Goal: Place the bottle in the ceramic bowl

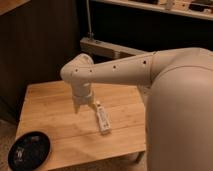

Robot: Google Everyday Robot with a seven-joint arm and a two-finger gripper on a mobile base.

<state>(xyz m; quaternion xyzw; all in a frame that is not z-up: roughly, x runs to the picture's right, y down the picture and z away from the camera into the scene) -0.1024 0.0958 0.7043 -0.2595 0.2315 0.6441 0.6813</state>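
On the light wooden table [50, 107], the bottle [103, 119] lies flat on its side near the middle, its length running from the gripper toward the front edge. The gripper [83, 106] hangs pointing downward just beside the bottle's far end, well above the boards. It is partly open; whether it touches the bottle cannot be told.

The ceramic bowl [29, 150] sits at the table's front left corner, black and glossy, well apart from the bottle, with a stretch of tabletop between them. The robot's cream arm [117, 72] reaches in from the right, bending at a rounded joint above the gripper. Its bulky body [182, 117] fills the right side of the view and hides the table's right end.

The table is made of pale planks with visible seams. Behind it stands a dark wall [35, 45], and a pale metal ledge [107, 48] with an upright post [89, 20] juts out beyond the arm. A shelf [150, 6] runs along the top right. A strip of speckled floor [6, 137] shows at the lower left.
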